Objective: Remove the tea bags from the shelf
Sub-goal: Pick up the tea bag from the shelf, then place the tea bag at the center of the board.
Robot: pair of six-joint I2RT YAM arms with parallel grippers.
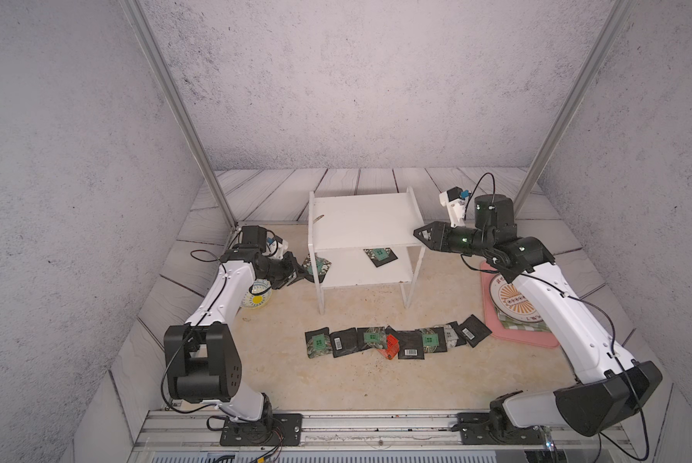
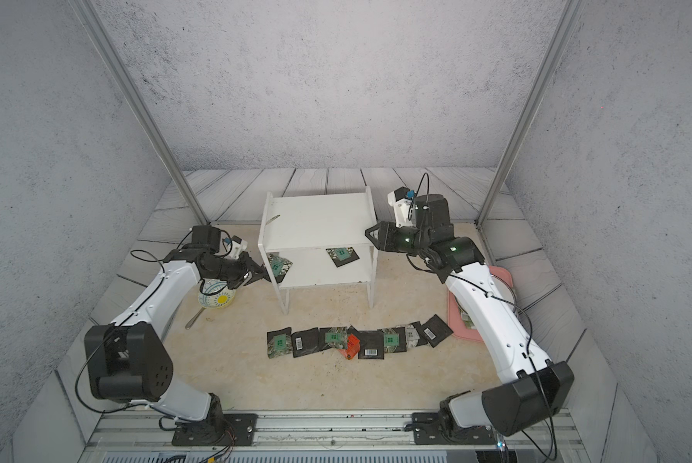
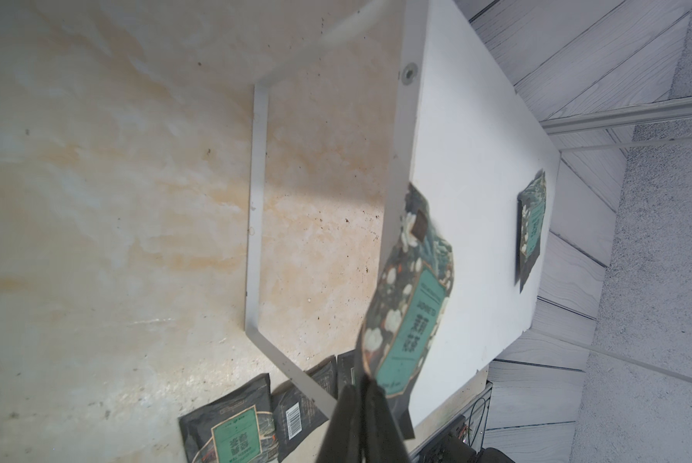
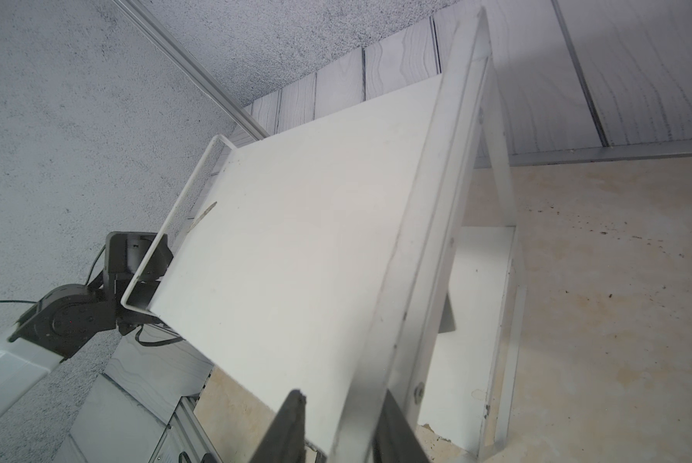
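With the left gripper (image 3: 366, 391) pinching one tea bag (image 3: 410, 296) by its corner at the shelf (image 1: 360, 222) lower-board edge, and the right gripper (image 1: 416, 231) straddling the far panel with fingers parted and contact unclear, you are risking a slip or a snag on the side panel at pull-out.

No wording is legible. White barcodes mark some black tea bags (image 1: 338, 342) on the table (image 1: 280, 381); their green labels and the plate's (image 1: 512, 300) rim lettering are too small to read.
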